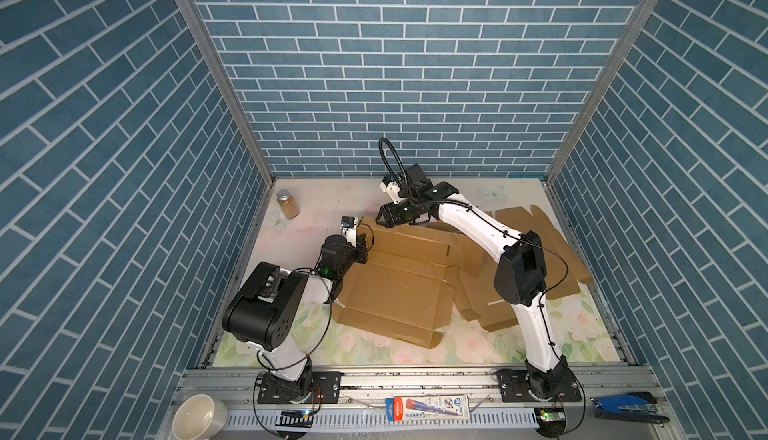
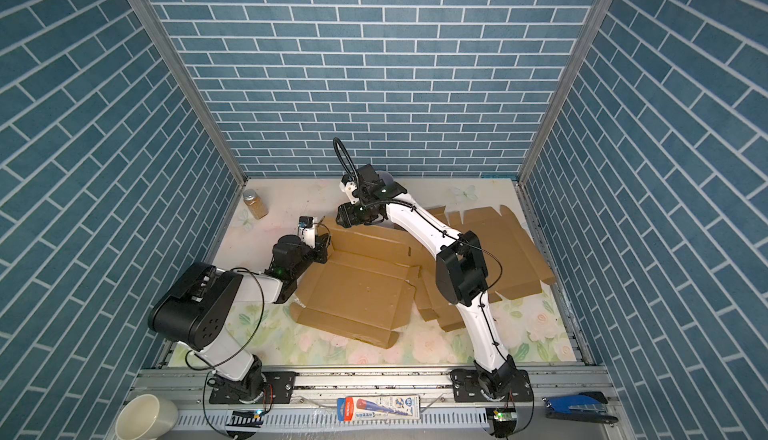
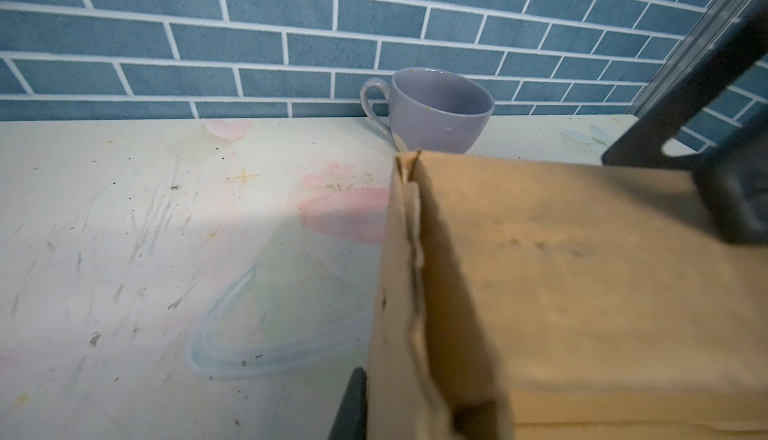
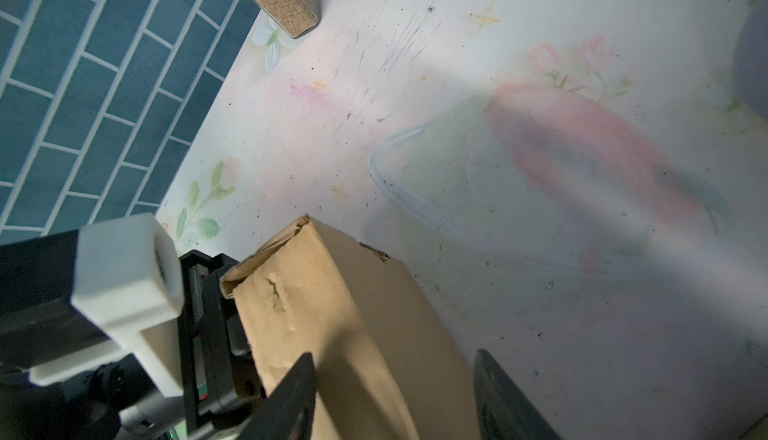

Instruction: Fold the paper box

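Overhead, in both top views, finds the paper box (image 1: 395, 292) (image 2: 357, 292) mid-scene, base flat, far wall (image 1: 415, 238) raised, long axis running left to right. Places the left gripper (image 1: 362, 246) at that wall's left corner, nearer than the right gripper (image 1: 384, 221), poised just beyond over the top edge. Through the left wrist, sees one finger (image 3: 352, 400) against the wall's outer face; judges that pincer pressed together on the cardboard. Through the right wrist, records jaws spread astride the wall, no clamp evident.

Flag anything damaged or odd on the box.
The box looks worn: its raised corner edge is frayed and split at the top, and a small tear marks the wall beside it.
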